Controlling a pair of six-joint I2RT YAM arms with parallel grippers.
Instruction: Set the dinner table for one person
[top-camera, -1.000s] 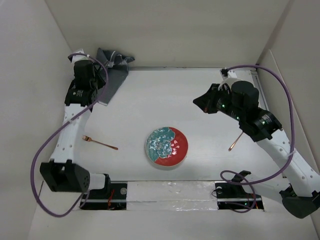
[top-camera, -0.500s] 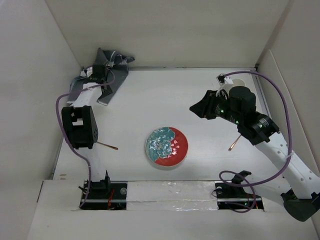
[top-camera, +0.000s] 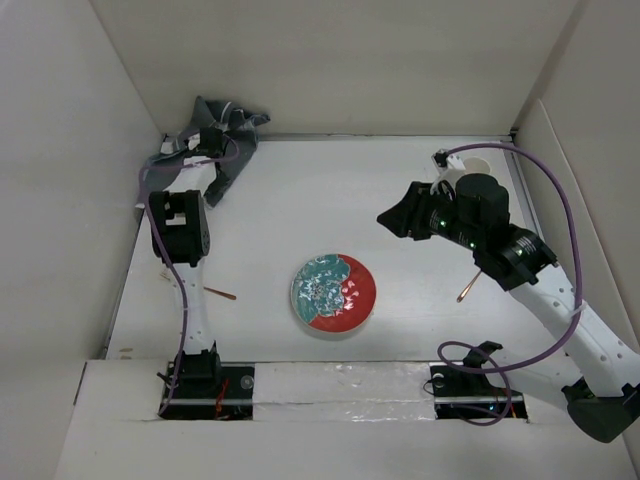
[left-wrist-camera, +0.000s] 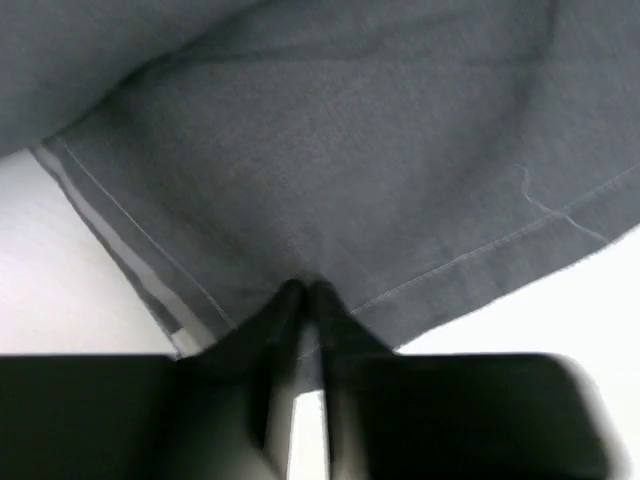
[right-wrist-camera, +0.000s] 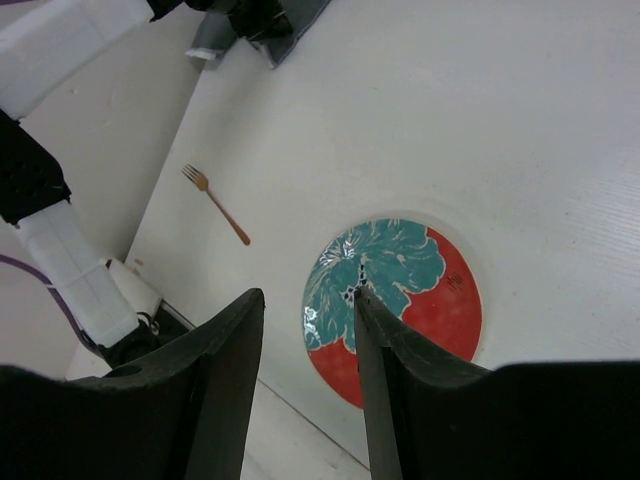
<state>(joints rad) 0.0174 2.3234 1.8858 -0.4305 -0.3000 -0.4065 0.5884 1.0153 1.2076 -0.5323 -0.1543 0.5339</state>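
The dinner table (top-camera: 300, 200) is a wide white surface. A dark grey cloth (top-camera: 228, 128) lies bunched in its back left corner and fills the left wrist view (left-wrist-camera: 330, 130). My left gripper (top-camera: 213, 141) is shut on the cloth's hem (left-wrist-camera: 305, 289). A red and teal plate (top-camera: 333, 292) sits near the front middle. My right gripper (top-camera: 394, 216) hangs above the table, open and holding nothing, with the plate (right-wrist-camera: 395, 300) below its fingers (right-wrist-camera: 308, 298). A copper fork (top-camera: 221, 294) lies left of the plate, partly behind my left arm.
A copper spoon (top-camera: 470, 286) lies right of the plate, partly under my right arm. A white round object (top-camera: 472, 158) stands at the back right. White walls close in the table on the left, back and right. The fork (right-wrist-camera: 215, 205) shows whole in the right wrist view.
My left arm has come down at the back left corner and its gripper has shut on the cloth. My right gripper has opened.
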